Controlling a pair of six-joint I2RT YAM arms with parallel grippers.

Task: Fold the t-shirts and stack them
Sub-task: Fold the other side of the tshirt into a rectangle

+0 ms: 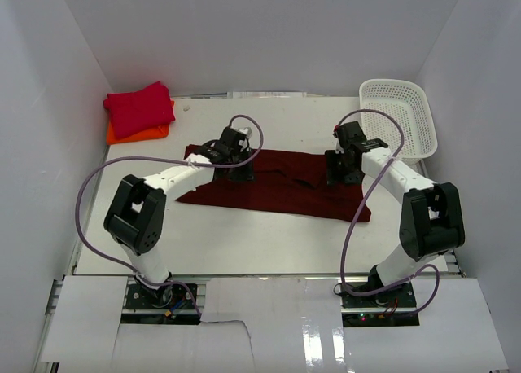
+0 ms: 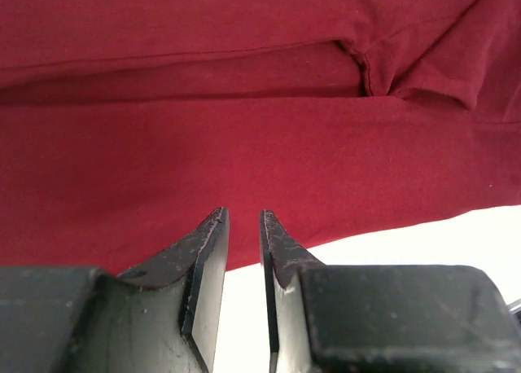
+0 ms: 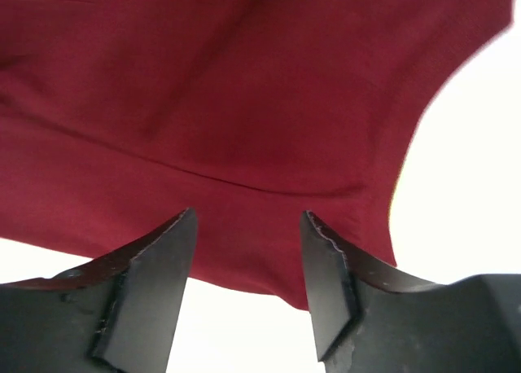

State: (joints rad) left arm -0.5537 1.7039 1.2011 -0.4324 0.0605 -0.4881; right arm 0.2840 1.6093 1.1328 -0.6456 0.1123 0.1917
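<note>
The dark maroon t-shirt (image 1: 281,192) lies folded into a long strip across the middle of the table. My left gripper (image 1: 237,168) hangs over its left part. In the left wrist view the maroon cloth (image 2: 244,137) fills the frame, and the left gripper (image 2: 242,218) has its jaws a narrow gap apart at the cloth's near edge, nothing between them. My right gripper (image 1: 343,173) is over the shirt's right part. Its jaws stand well apart and empty above the maroon cloth (image 3: 228,104) at the right gripper (image 3: 248,220). The crimson t-shirt (image 1: 140,107) lies folded on the orange t-shirt (image 1: 140,133) at the back left.
A white mesh basket (image 1: 399,116) stands at the back right, close behind the right arm. White walls close in the table (image 1: 244,243) on the left, the back and the right. Purple cables loop over both arms.
</note>
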